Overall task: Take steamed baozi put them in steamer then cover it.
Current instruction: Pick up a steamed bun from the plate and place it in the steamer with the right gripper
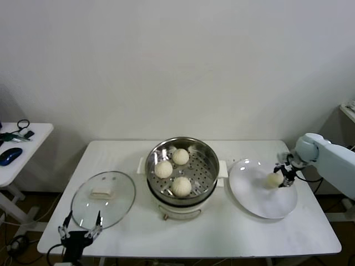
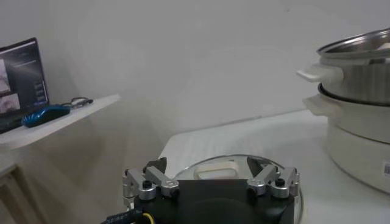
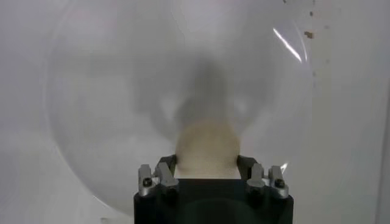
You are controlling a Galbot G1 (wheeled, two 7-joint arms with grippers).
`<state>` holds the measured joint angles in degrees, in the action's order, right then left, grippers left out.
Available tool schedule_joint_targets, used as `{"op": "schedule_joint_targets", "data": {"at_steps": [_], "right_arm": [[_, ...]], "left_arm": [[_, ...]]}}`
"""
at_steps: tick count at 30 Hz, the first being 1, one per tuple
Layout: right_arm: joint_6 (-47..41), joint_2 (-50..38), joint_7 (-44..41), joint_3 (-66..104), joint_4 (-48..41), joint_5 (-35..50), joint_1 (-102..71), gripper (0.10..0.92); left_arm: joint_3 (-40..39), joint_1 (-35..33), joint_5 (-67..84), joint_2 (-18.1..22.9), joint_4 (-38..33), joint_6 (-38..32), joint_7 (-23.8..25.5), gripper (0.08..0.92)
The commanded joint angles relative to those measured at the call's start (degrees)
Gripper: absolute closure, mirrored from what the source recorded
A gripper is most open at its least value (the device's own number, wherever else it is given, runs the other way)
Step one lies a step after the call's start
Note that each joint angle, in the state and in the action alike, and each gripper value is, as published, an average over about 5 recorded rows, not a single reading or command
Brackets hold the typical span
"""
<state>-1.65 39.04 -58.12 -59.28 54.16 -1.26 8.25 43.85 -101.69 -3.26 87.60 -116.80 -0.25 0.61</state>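
Between the half-closed jaws of my right gripper [image 3: 207, 173] sits the last cream-white round dough bun [image 3: 207, 146] on the flat white plate [image 1: 260, 205]; the shiny steel steamer [image 1: 208, 152] lies leftward.

I can't read any text here; the small label [image 2: 386, 168] on the steamer's [image 2: 359, 115] white base is too tiny to make out.

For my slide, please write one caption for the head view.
Right pincer around the last bun on the plate; three buns in the steamer.
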Motion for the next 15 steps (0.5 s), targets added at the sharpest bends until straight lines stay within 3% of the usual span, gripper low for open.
{"op": "schedule_joint_targets", "data": {"at_steps": [1, 4, 8, 11, 15], "right_arm": [[-5.78, -1.79, 0.46, -27.35, 16.08, 17.52, 30.53, 0.365], [-9.92, 1.02, 0.68, -38.89, 23.79, 28.43, 47.79, 0.366], [-15.13, 6.34, 0.73, -42.39, 32.77, 41.31, 62.28, 0.364], [-19.76, 9.26, 3.17, -39.54, 39.54, 48.77, 64.69, 0.366], [-26.79, 11.35, 9.33, -34.47, 47.01, 52.54, 59.59, 0.367]], "left_arm": [[-0.04, -0.08, -0.06, 0.01, -0.12, 0.04, 0.01, 0.177], [-0.04, -0.31, -0.09, -0.08, -0.49, 0.20, 0.04, 0.177], [-0.02, -0.63, -0.06, -0.42, -0.85, 0.31, 0.10, 0.177], [-0.05, -0.44, -0.09, -0.50, -0.87, 0.45, 0.17, 0.177], [-0.34, -0.14, -0.12, -0.41, -1.00, 0.59, 0.28, 0.177]]}}
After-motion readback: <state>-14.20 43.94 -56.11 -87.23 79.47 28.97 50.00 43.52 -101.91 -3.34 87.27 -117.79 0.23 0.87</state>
